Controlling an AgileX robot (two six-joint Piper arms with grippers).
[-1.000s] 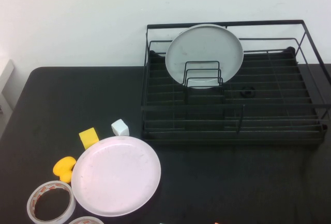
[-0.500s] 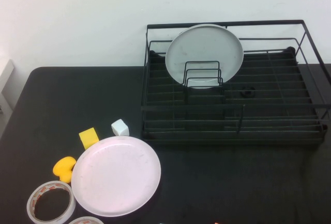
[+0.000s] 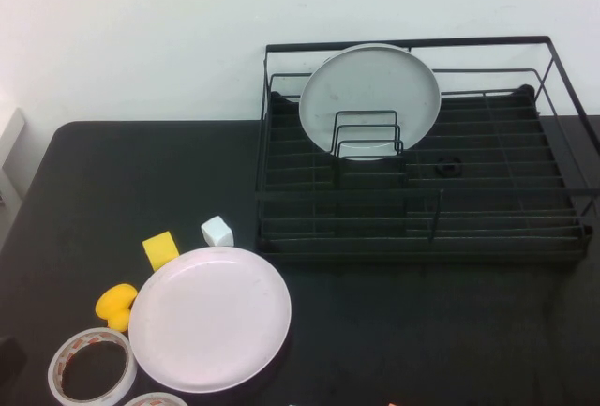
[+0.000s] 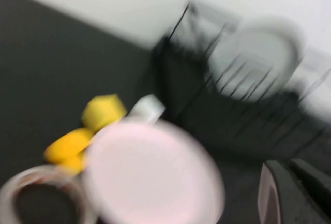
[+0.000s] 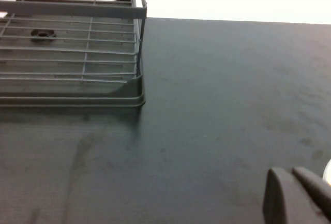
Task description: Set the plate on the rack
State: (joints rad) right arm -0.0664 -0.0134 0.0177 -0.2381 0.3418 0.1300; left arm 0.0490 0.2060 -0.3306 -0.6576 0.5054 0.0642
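Observation:
The large pinkish-white plate (image 3: 210, 319) lies flat on the black table at the front left; it also shows, blurred, in the left wrist view (image 4: 152, 175). The black wire rack (image 3: 487, 228) stands at the back right, and its corner shows in the right wrist view (image 5: 135, 87). My left gripper (image 4: 286, 165) is held high above the table, facing the plate, fingers together and empty; a dark part of that arm (image 3: 8, 360) shows at the high view's lower left edge. My right gripper (image 5: 288, 171) is shut and empty over bare table right of the rack.
A grey-white plate (image 3: 370, 97) stands upright in the rack's wire loops. A yellow block (image 3: 160, 249), white cube (image 3: 217, 231), yellow lump (image 3: 116, 304) and two tape rolls (image 3: 92, 367) crowd the plate's left side. A small black ring (image 3: 448, 166) lies in the rack.
A dark part of my left arm has come into the high view at the lower left edge. The plate, rack and small objects have not moved.

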